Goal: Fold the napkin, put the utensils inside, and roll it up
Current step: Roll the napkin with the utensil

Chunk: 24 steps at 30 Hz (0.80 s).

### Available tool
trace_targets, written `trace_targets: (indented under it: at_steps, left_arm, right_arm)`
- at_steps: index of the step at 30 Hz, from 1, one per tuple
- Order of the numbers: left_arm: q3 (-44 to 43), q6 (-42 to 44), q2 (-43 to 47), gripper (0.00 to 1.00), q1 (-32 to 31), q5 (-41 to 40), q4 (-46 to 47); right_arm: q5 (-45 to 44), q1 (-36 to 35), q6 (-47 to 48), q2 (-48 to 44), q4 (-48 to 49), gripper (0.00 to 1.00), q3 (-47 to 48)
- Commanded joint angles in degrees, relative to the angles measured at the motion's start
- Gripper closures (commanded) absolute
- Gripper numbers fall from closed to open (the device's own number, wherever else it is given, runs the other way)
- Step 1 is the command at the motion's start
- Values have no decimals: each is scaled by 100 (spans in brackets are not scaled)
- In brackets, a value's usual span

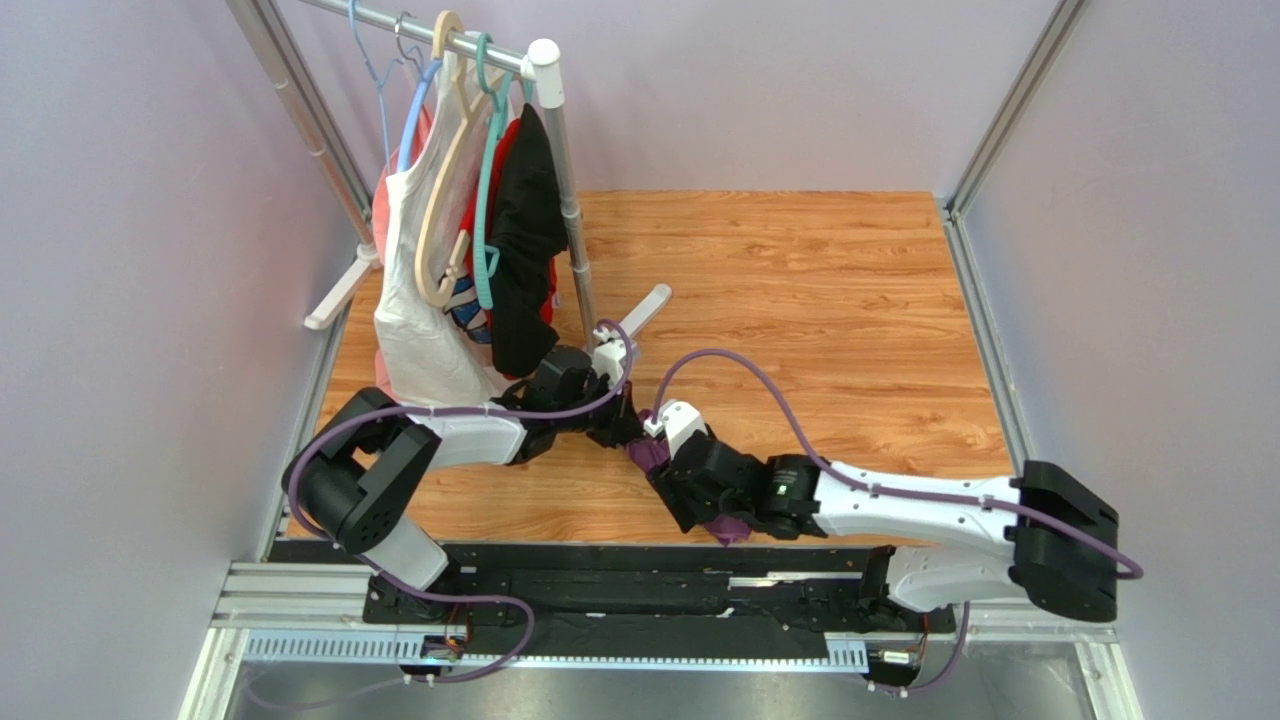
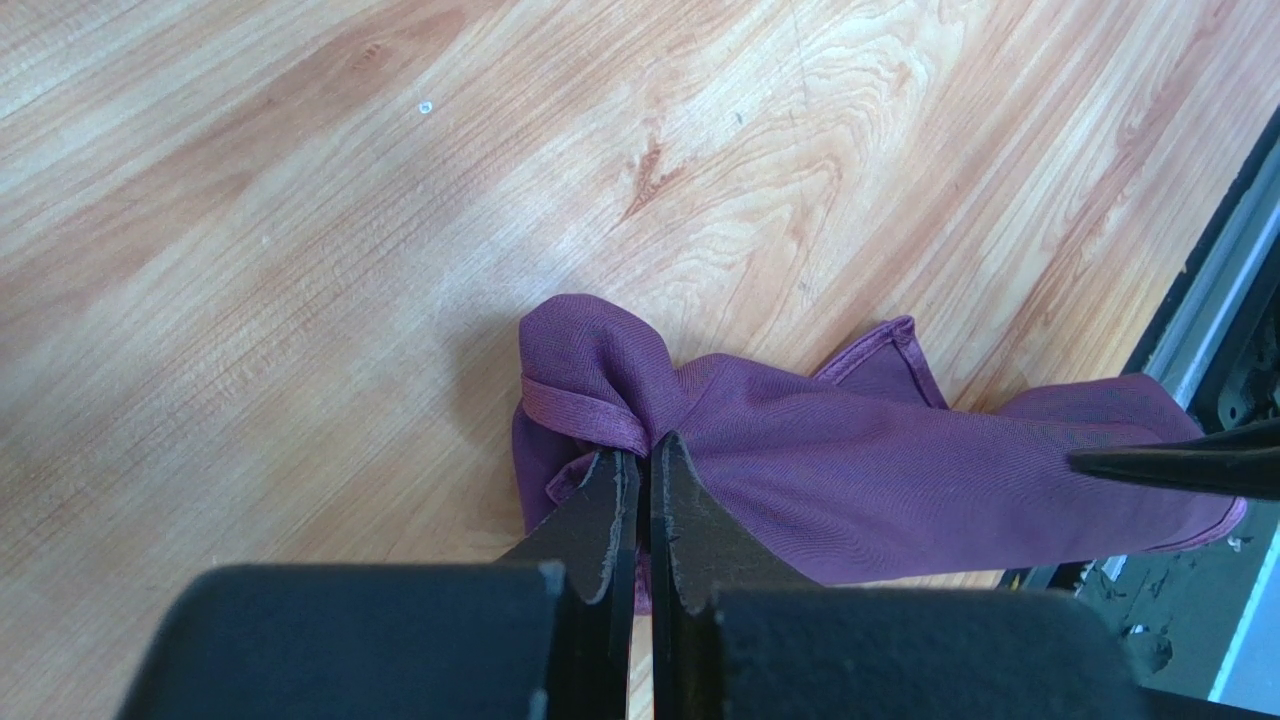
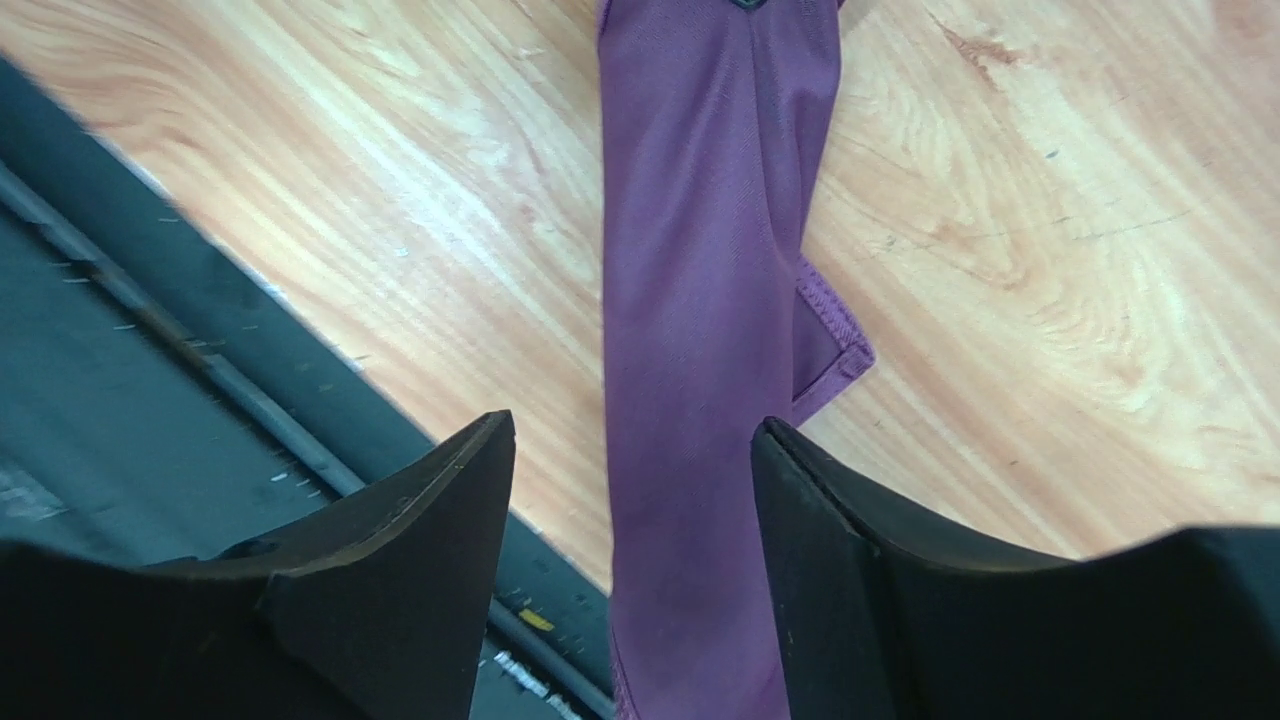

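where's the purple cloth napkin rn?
Top view, centre, by the near edge of the wooden table: the purple cloth napkin is bunched between both grippers. The left gripper pinches one end; the open right gripper straddles the other.

Napkin: thin purple woven cloth, faint sheen. Table: smooth wood-grain. My left gripper: matt black, rough-edged.
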State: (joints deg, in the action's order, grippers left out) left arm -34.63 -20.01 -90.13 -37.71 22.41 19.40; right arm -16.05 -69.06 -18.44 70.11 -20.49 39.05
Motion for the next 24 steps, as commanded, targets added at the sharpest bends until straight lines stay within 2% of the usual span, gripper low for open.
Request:
trace_targets:
  at_steps: [1,9,19,24]
  left_arm:
    - [-202,190,-84,100,18,61,-182]
    - [-246,217,-102,100,10,79,-243]
    - [-272,287,-93,100,18,263,-217]
    - [-272,287,-75,100,18,342,-173]
  right_arm:
    - [-1057,-336,305,599,247,41,436]
    - [-1330,-460,446,1233,379,49,472]
    - [-1506,-398,51,1743,529,53,235]
    - [-1287,-258,-72,1945,572,62,165]
